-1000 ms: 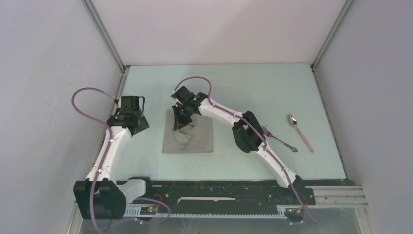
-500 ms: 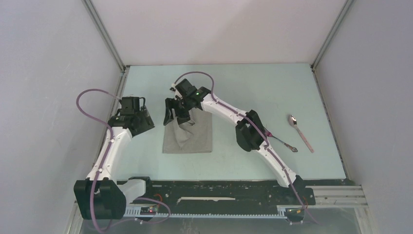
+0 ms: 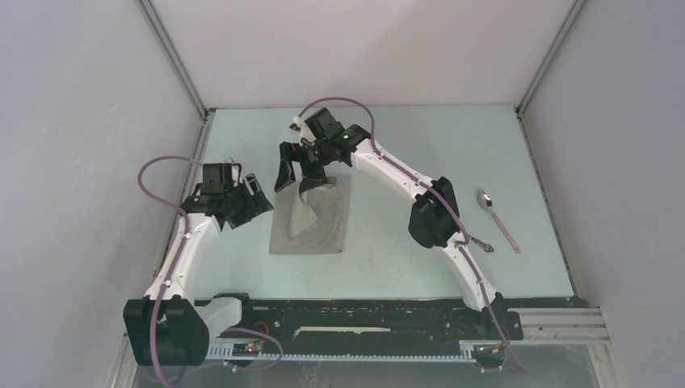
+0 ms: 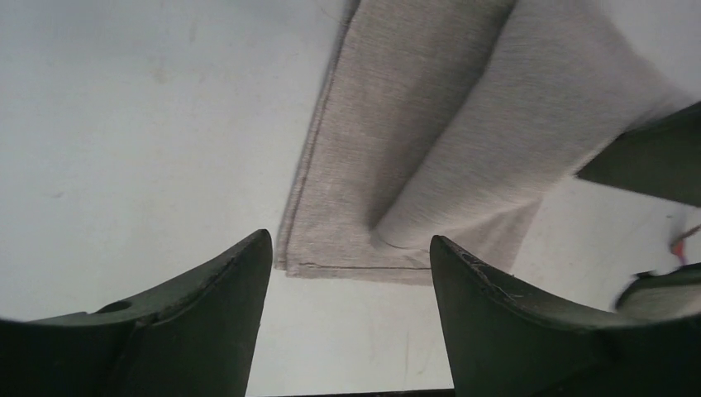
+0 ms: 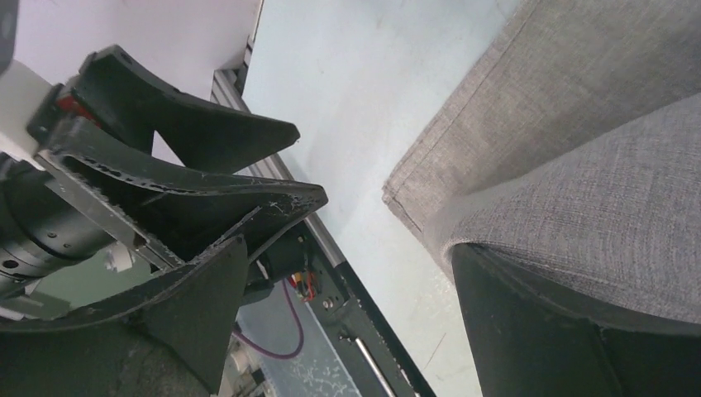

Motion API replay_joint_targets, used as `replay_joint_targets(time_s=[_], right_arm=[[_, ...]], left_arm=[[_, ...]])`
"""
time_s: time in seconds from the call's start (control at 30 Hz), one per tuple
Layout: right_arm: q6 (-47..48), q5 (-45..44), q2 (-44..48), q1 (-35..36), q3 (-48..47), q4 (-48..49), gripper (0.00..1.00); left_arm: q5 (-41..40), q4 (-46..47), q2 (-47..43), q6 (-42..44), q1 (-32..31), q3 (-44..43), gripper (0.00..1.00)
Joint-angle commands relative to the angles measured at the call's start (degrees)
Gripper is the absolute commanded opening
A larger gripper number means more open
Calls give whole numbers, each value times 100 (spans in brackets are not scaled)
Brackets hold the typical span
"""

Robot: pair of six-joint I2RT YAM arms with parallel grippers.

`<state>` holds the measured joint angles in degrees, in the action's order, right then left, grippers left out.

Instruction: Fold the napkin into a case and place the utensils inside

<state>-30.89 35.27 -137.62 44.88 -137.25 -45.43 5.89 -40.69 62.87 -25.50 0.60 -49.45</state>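
No legible text, label, brand mark, number or sign appears in any of the three views.

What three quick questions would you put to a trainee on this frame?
1. True or false: the spoon lies on the napkin.
2. Which gripper hangs over the napkin's far edge? A: left gripper. B: right gripper.
3. How do the right gripper's jaws stand, open or shut?
Key: 1 false; 2 B; 3 open.
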Motion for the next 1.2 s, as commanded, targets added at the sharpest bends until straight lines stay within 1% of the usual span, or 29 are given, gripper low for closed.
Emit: replay_joint_targets(time_s=[0.0, 0.1, 0.2, 0.27, 0.33, 0.4, 0.47, 0.5, 0.63, 0.77, 0.87, 0.93, 1.0, 1.1, 1.17], right_arm=[[74, 509, -185, 39, 88, 131, 100], [-78, 610, -10, -58, 345, 484, 100], [-661, 1385, 58, -164, 638, 1465, 100], [-1250, 1882, -126, -175, 613, 2035, 99], [-1684, 2064, -261, -190, 578, 2335, 97], [-1631, 1863, -129, -214, 668, 2259, 96], [-1365, 1509, 204, -312, 1035, 2149, 96], [-1293, 1385, 416, -390, 1317, 2133, 96], [-933, 848, 1554, -734, 3108, 2169, 95], [-363, 169, 2554, -1052, 4802, 1888, 94], [-309, 47, 3051, -1148, 5978, 2014, 90], [-329, -20, 3224, -1112, 6615, 2112, 87], [-431, -33, 3303, -1105, 7030, 2345, 86], [-672, 9, 3326, -1129, 7397, 2837, 85], [-855, 3, 3258, -1146, 7507, 3153, 85]], left_arm=[[602, 371, -77, -444, -15, 244, 77], [1258, 1000, -124, -813, -14, 743, 78], [1961, 1977, -101, -1207, -12, 1314, 80], [2048, 2252, -22, -1397, -10, 1482, 81], [1987, 2357, -12, -1511, -15, 1590, 81], [1880, 2380, -83, -1563, -13, 1643, 81], [1716, 2301, -175, -1505, -8, 1617, 81], [1612, 2212, -161, -1435, -15, 1558, 81], [1345, 1555, 245, -995, -181, 1051, 82], [1329, 1425, 450, -801, -204, 840, 81], [1368, 1251, 688, -587, -289, 528, 80], [1113, 973, 891, -345, -462, 214, 80], [535, 571, 1139, 13, -789, -274, 80], [-818, -280, 1706, 474, -1496, -1327, 78], [-1683, -644, 2061, 624, -2069, -2080, 77]])
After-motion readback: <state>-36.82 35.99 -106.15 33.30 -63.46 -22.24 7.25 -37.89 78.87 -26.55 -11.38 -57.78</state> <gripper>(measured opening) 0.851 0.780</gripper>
